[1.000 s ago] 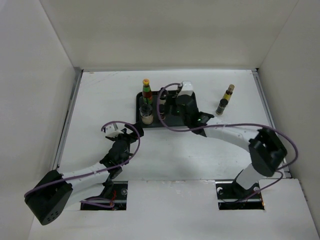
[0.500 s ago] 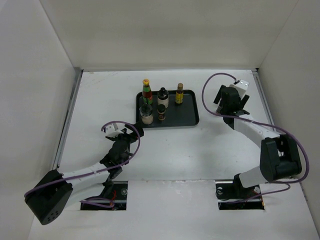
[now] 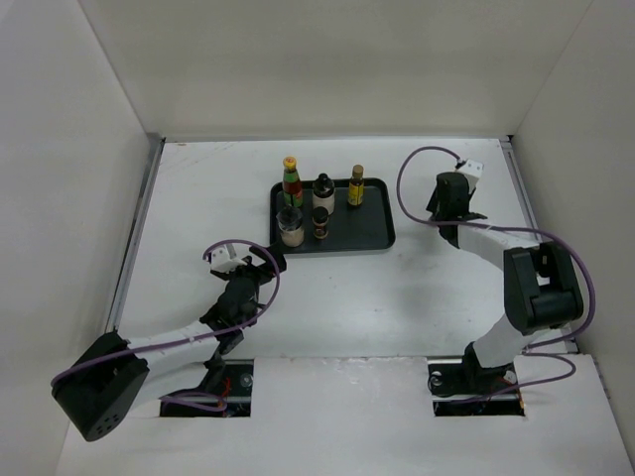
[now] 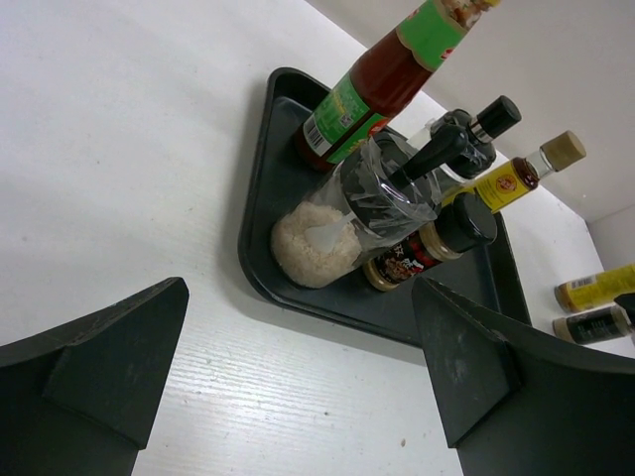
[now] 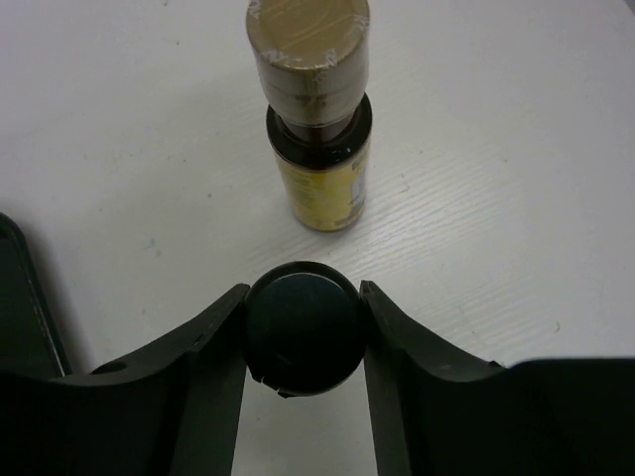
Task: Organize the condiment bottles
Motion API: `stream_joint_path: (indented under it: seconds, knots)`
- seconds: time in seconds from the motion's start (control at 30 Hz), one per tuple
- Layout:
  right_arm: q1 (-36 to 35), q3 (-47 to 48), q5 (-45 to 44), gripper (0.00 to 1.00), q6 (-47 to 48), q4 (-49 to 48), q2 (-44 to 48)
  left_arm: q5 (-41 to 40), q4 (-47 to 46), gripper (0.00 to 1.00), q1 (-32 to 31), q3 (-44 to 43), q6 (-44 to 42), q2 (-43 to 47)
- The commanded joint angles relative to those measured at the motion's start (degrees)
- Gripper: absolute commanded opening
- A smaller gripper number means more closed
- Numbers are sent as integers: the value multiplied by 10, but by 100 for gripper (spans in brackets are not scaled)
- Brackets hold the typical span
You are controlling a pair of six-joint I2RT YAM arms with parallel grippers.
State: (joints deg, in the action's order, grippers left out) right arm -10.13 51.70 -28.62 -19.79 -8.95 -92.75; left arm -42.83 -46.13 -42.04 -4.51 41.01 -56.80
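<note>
Swinging clear of the tray over the last second, the right arm is now reaching across the tabletop point(image 3: 347, 297) toward its right edge, well apart from where it was hovering among the bottles.

Five bottles are standing in the black tray point(image 3: 375, 234). These are the red-green bottle point(image 3: 291, 180) at the tray's far left corner, the white bottle point(image 3: 323, 191) and the slim yellow bottle point(image 3: 355, 188) along its far edge, and the short clear jar point(image 3: 291, 231) and small dark bottle point(image 3: 320, 222) nearer the front. The left claw point(image 4: 298, 307) is waiting wide open just off the tray's near left corner, holding nothing.

Over on the right, the right claw point(image 5: 303, 297) is clenching on the black-capped bottle point(image 5: 303, 342), both fingers pressing the sides of its cap. That bottle is standing on bare tabletop between the tray and the right edge. The tan-capped bottle point(image 5: 316, 149) is standing just beyond it, close but not touching.

Now the worries. The grip is sitting high, on the rounded cap alone, so the bottle could be pivoting or slipping out once it leaves the tabletop. Any sideways drift on the lift could be clipping that tan-capped neighbour and toppling it. And the tray's left half is crowded, so a low approach there risks knocking the tall red-green bottle over.
</note>
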Motion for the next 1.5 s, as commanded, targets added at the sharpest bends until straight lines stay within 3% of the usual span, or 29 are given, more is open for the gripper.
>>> stream_joint_path:
  seconds: [0.0,0.27,0.47,0.7,0.97,1.07,1.2,1.47]
  knots:
    - [2,10,1,45,11,-74,12,6,-30,100,3,-10,8,-3]
    - [-112,5,-29,43,34,-58,106,9,-35,100,2,-13,9,-12]
    - [-241,66,-20,44,24,-49,30,10,-38,100,3,-10,9,-8]
    - [-311,125,-13,45,20,-46,-52,11,-38,100,2,-9,9,-2]
    - [-344,142,-20,46,8,-34,-121,11,-36,100,3,-8,9,2]
    - [-345,138,-24,57,6,-34,-119,11,-38,100,3,-8,9,-5]
    - [-346,118,-35,72,6,-34,-82,12,-38,100,4,-8,9,-7]
    - [-285,58,-41,77,-2,4,59,12,-38,100,3,-8,9,-5]
